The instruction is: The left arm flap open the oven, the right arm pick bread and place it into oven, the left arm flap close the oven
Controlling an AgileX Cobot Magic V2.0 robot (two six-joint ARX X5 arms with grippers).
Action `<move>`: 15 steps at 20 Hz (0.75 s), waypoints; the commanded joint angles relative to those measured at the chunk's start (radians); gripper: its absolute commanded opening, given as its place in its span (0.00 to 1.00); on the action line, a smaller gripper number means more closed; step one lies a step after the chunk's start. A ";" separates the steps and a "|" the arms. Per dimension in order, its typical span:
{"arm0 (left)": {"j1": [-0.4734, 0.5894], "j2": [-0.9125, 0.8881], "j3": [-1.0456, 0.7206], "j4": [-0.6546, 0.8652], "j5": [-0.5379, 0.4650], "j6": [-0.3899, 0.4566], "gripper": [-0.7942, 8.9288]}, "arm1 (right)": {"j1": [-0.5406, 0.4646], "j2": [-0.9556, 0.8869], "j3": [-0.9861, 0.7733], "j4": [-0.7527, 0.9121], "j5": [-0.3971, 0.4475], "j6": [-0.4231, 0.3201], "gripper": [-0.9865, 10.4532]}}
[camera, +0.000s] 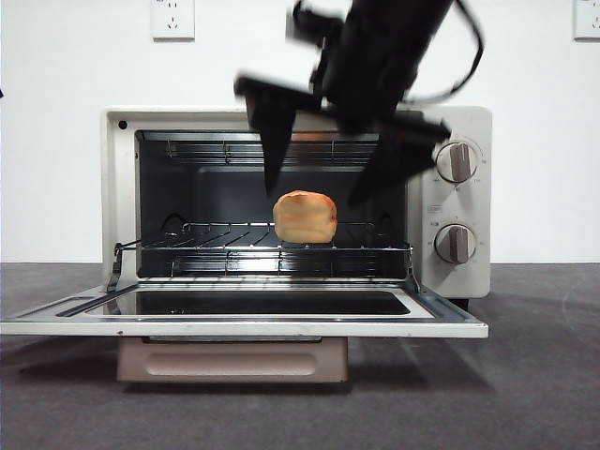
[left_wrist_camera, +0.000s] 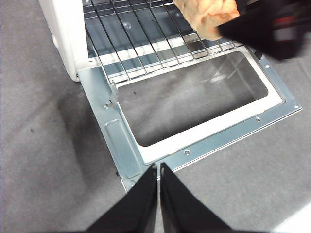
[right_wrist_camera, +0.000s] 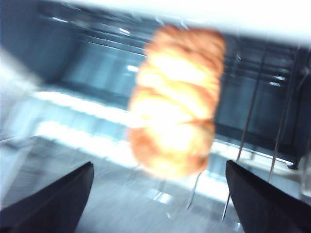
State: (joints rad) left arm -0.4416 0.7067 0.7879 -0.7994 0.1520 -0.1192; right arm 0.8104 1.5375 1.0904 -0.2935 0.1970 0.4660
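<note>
While the bread [camera: 305, 217] sits on the wire rack [camera: 225, 239] inside the oven [camera: 450, 206], nothing is clamped on it: it rests by itself, a golden-orange lump with a pale top, toward the middle of the rack and a little to the knob side. The right tool [camera: 323, 178] hangs in front of the oven's open mouth, just above and in front of the bread, its two dark fingers spread wide apart with the bread showing between and below them; the right wrist view, blurred, shows the bread [right_wrist_camera: 177, 97] standing clear between the two jaws, touching neither. The door [camera: 244, 314] lies folded down flat toward the front edge of the desk [camera: 544, 375], its glass window facing up and its beige handle [camera: 232, 360] hanging below the door's front lip. Two round knobs [camera: 457, 161] stand one over the other on the oven's right-hand panel. The left tool [left_wrist_camera: 159, 170] hovers over the desk just off the front rim of the lowered door [left_wrist_camera: 194, 116], near its corner on the hinge-side away from the knobs, with its fingers pressed together and holding nothing. Behind the oven a white wall carries a socket [camera: 172, 18]
</note>
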 commanded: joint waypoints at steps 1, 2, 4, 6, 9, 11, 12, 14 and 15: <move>-0.003 0.005 0.003 0.021 -0.003 0.002 0.10 | 0.027 -0.074 0.019 -0.059 -0.026 -0.072 0.46; -0.003 0.005 0.003 0.027 -0.004 0.002 0.10 | 0.031 -0.109 0.019 -0.089 -0.034 -0.100 0.46; -0.003 0.005 0.003 0.039 -0.004 0.002 0.10 | 0.031 -0.193 0.019 -0.156 -0.045 -0.146 0.46; -0.003 0.005 0.003 0.039 -0.004 0.000 0.10 | 0.030 -0.279 0.019 -0.234 -0.047 -0.199 0.46; -0.003 0.005 0.003 0.039 -0.004 -0.002 0.10 | 0.029 -0.404 0.019 -0.365 -0.076 -0.272 0.46; -0.003 0.005 0.003 0.039 -0.004 -0.002 0.10 | 0.024 -0.468 0.019 -0.429 -0.162 -0.306 0.46; -0.003 0.005 0.003 0.039 -0.004 -0.002 0.10 | 0.018 -0.490 0.019 -0.451 -0.218 -0.319 0.46; -0.003 0.005 0.003 0.039 -0.004 -0.003 0.10 | 0.008 -0.516 0.019 -0.477 -0.293 -0.338 0.46; -0.003 0.005 0.003 0.039 -0.004 -0.003 0.10 | 0.004 -0.525 0.019 -0.486 -0.311 -0.346 0.46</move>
State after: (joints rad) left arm -0.4416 0.7067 0.7879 -0.7696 0.1520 -0.1192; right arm 0.8082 1.0042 1.0908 -0.7830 -0.1017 0.1528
